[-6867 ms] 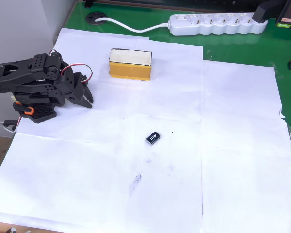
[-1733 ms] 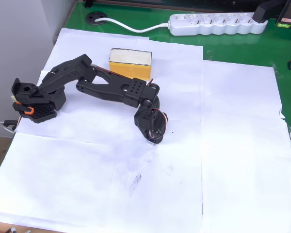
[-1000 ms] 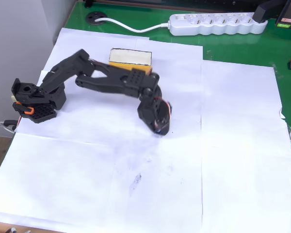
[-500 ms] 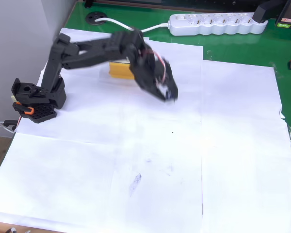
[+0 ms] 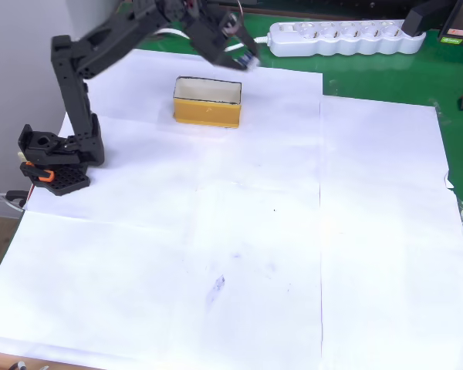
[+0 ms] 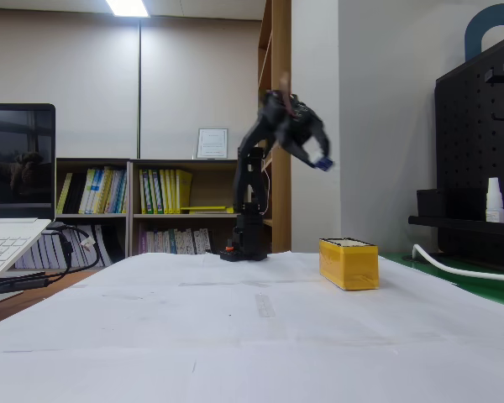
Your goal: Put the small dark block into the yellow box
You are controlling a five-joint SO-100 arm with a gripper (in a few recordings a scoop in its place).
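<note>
The yellow box [image 5: 207,102] stands on the white paper near the table's far side, open side up, and shows as an orange block [image 6: 349,263] in the fixed view. My black gripper [image 5: 245,58] is raised high in the air; in the fixed view the gripper [image 6: 317,159] hangs well above the box's edge nearest the arm. It is shut on the small dark block [image 5: 250,62], a motion-blurred speck at the fingertips, also seen as the block [image 6: 321,164] in the fixed view.
The arm's base [image 5: 52,159] sits at the paper's left edge. A white power strip [image 5: 343,37] and its cable lie on the green mat behind the box. A laptop [image 6: 8,239] stands at the left in the fixed view.
The gripper closed on the block in the middle of the paper, lifted it, and swung up and back towards the box. The paper where the block lay is now bare.
</note>
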